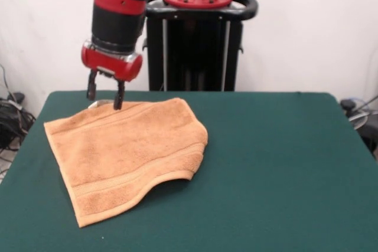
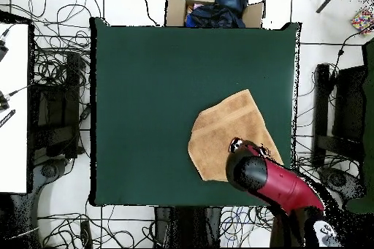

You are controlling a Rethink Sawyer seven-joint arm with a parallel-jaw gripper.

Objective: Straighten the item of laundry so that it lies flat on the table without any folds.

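The orange-tan towel point(image 1: 127, 151) lies on the left part of the green table point(image 1: 283, 175), skewed, with stripe bands along its near end. Its right side is rolled into a rounded fold point(image 1: 199, 137). My gripper point(image 1: 105, 95) hangs over the towel's middle with its fingers apart, their tips well above it. The small white tag point(image 1: 94, 105) shows between them. In the overhead view the towel point(image 2: 226, 129) lies near the table's point(image 2: 146, 100) lower right edge, and my red arm point(image 2: 266, 179) covers its lower corner and hides the gripper.
The black pedestal point(image 1: 198, 39) stands behind the table's far edge. In the overhead view a cardboard box with dark cloth point(image 2: 212, 5) sits beyond the table's top edge. Cables cover the floor on both sides, and a dark chair point(image 2: 343, 107) stands at the right.
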